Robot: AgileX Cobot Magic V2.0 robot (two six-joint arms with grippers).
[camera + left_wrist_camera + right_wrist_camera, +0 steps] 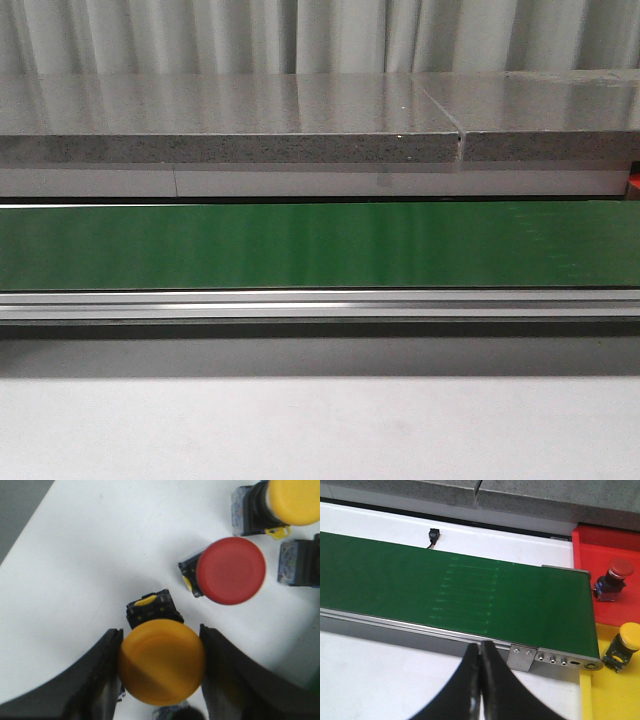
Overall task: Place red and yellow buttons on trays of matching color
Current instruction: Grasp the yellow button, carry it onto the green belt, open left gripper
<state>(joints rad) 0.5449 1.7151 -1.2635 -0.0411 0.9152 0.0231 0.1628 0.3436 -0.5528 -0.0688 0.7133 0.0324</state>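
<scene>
My left gripper (161, 672) clamps a glossy round yellow push-button (161, 667); a matte red mushroom button (230, 570) lies near it. Right gripper (479, 680) pressed together.

Plain deep green on the conveyor belt (320, 245), edged by a silver rail (320, 303). Speckled grey on the stone slab (230, 148) beyond it, before a pale curtain (200, 35). White across the table (100, 555). Yellow cap on the button (161, 661) between black fingers (95, 680), black base. Red cap on the neighbouring button (231, 570). Red tray (610, 545) with a red-capped button (616, 575); yellow tray (615, 690) with a yellow-capped one (625, 642).
</scene>
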